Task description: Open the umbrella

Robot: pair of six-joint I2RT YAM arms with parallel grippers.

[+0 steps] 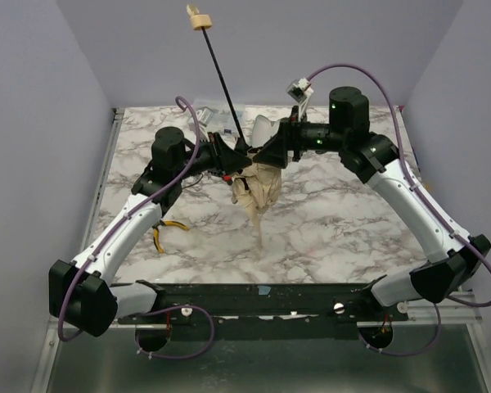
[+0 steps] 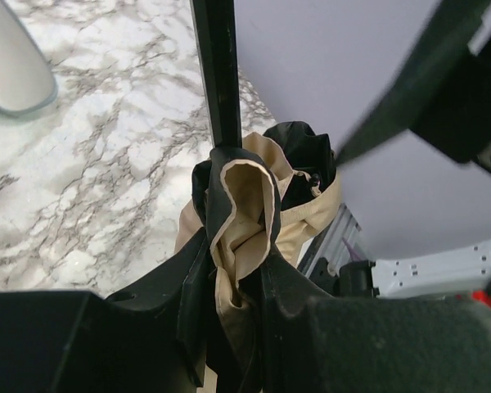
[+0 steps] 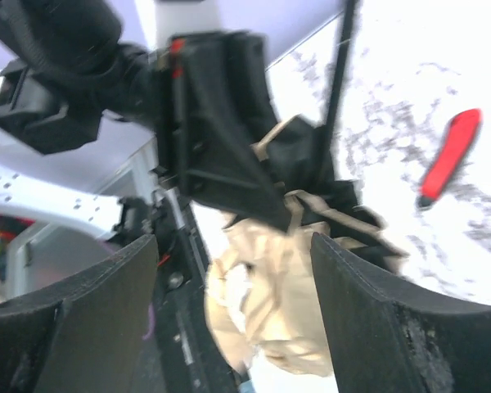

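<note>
I saw the left gripper (image 2: 237, 282) clamped on the umbrella (image 1: 259, 190) at its bunched fabric, above the table (image 1: 344, 221); the right gripper (image 3: 233, 295) stood spread, canopy just ahead of its jaws.

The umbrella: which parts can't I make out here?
- The umbrella, top view: where shaft joins canopy, covered by the left hand and right hand.
- Left wrist view: shaft leaves the top edge, handle cut off.
- Right wrist view: fabric blurred.
- Pliers, top view: mostly in view, beside left arm.
</note>
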